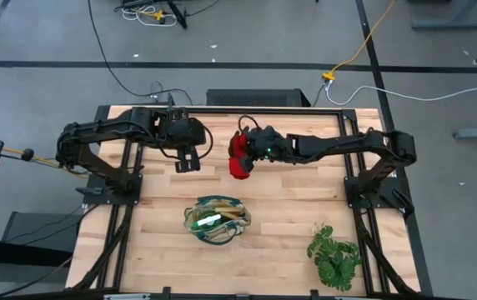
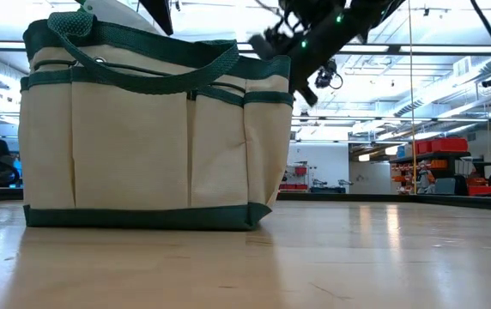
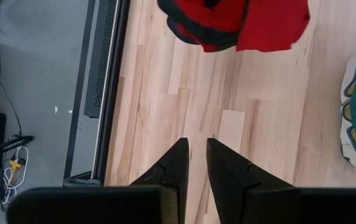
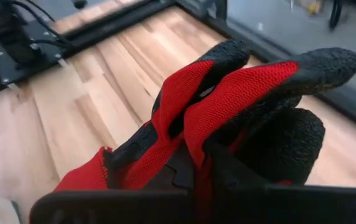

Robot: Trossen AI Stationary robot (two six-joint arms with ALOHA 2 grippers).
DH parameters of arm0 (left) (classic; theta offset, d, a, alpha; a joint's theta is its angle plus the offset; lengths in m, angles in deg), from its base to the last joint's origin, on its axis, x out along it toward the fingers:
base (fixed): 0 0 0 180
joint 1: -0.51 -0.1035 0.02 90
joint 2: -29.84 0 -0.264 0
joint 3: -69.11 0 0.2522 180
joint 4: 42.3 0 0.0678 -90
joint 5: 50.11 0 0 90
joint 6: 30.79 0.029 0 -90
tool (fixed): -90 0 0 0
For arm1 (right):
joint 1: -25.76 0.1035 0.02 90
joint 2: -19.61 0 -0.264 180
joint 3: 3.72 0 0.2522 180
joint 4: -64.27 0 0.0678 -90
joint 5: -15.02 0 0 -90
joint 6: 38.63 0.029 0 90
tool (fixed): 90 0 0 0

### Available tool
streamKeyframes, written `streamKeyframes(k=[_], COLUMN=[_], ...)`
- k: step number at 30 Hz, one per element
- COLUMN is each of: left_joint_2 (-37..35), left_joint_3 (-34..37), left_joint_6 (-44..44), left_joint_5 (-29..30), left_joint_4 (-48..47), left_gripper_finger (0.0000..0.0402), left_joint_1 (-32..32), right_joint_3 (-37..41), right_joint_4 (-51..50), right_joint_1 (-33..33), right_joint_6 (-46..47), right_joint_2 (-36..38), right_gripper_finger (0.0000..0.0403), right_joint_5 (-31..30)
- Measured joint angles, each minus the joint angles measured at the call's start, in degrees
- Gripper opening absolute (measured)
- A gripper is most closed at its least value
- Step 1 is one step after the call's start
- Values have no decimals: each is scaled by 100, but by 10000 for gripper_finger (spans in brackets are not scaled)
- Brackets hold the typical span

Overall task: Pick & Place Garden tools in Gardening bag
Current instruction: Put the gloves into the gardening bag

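My right gripper point(image 1: 248, 152) is shut on the red glove point(image 1: 238, 158) with its black palm, over the table's far middle. The glove fills the right wrist view point(image 4: 228, 106) and shows in the left wrist view point(image 3: 234, 22). The cream gardening bag with green trim point(image 1: 216, 221) stands on its base at the near middle, with a green spray bottle point(image 1: 208, 222) inside. It is large in the low view point(image 2: 151, 129). My left gripper point(image 1: 187, 163) is shut and empty, left of the glove and above bare wood point(image 3: 196, 146). My right gripper holds the red glove by a bunched part near its finger end point(image 4: 196, 146). The glove itself hides the place of contact. The glove's fingers point(image 4: 277, 74) stick out past the gripper, folded together. The glove appears lifted off the table.
A leafy green plant point(image 1: 334, 254) stands at the near right corner. Bare wood lies between the glove and the bag. The dark arm frames stand at the table's left and right sides.
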Motion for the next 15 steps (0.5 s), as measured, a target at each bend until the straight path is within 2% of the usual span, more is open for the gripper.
streamKeyframes(k=[4, 10, 15], left_joint_2=[0, 0, 0], left_joint_3=[0, 0, 0], left_joint_6=[0, 2, 0], left_joint_5=[1, 1, 1], left_joint_4=[48, 60, 60], left_gripper_finger=[62, 62, 62], left_joint_1=[0, 0, 0], right_joint_3=[-7, -7, -9], right_joint_4=[276, 665, 898], right_joint_1=[325, 679, 988], right_joint_6=[-434, -726, -1163], right_joint_2=[117, 170, 180], right_gripper_finger=[7, 7, 7], right_joint_5=[-422, -564, -948])
